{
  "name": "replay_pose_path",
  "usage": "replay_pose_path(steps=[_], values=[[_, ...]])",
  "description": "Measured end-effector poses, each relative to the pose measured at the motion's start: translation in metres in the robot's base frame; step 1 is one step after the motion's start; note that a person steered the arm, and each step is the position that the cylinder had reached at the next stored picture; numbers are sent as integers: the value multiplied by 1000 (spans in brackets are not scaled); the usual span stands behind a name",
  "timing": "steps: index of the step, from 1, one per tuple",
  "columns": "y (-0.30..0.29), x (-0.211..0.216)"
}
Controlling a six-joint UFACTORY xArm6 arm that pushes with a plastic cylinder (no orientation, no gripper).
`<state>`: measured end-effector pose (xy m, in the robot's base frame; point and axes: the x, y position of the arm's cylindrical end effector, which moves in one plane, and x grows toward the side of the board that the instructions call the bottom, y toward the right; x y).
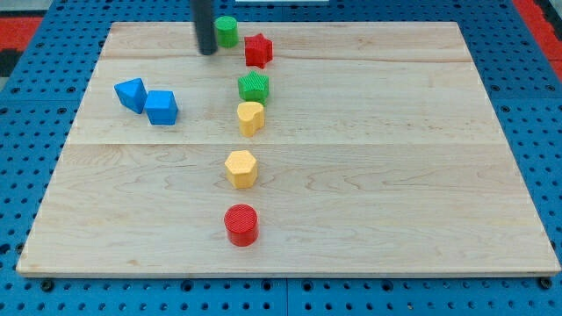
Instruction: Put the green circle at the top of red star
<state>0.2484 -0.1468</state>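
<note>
The green circle sits near the board's top edge, just up and left of the red star; they stand close, nearly touching. My tip is just left of the green circle and slightly below it, a small gap away. The rod rises out of the view's top.
A green star-like block lies below the red star, with a yellow heart-like block under it. A yellow hexagon and a red cylinder follow down the middle. Two blue blocks lie at the left. The wooden board ends in a blue pegboard.
</note>
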Motion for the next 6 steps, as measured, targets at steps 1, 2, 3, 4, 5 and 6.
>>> replay_pose_path(steps=[1,2,3,4,5,6], values=[[-20,-27],[7,-35],[40,-35],[45,-35],[57,-35],[74,-35]])
